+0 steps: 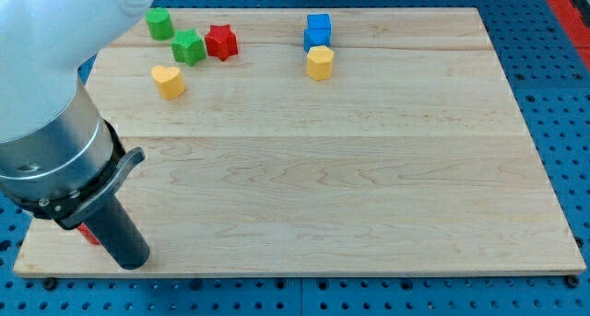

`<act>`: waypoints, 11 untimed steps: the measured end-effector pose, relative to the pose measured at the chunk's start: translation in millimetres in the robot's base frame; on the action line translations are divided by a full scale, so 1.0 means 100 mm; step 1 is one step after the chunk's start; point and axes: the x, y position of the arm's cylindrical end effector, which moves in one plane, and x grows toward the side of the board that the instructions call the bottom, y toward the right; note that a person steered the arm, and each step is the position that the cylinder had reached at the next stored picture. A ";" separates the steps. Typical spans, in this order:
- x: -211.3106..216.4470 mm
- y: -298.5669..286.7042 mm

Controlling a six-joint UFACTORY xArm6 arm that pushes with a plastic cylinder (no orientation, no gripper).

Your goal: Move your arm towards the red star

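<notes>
The red star (220, 41) lies near the view's top left on the wooden board, touching a green star (188, 47) on its left. My tip (131, 263) is at the board's bottom left corner, far below the red star and a little to its left. It touches no block that I can see. A small red block (89, 233) peeks out from behind the rod, just left of it; its shape is hidden.
A green block (159, 23) sits at the top left edge. A yellow heart (168, 80) lies below the green star. A blue block (318, 28) and a yellow block (319, 63) stand at top centre. The arm's body covers the board's (369, 187) left edge.
</notes>
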 end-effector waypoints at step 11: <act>-2.69 0.27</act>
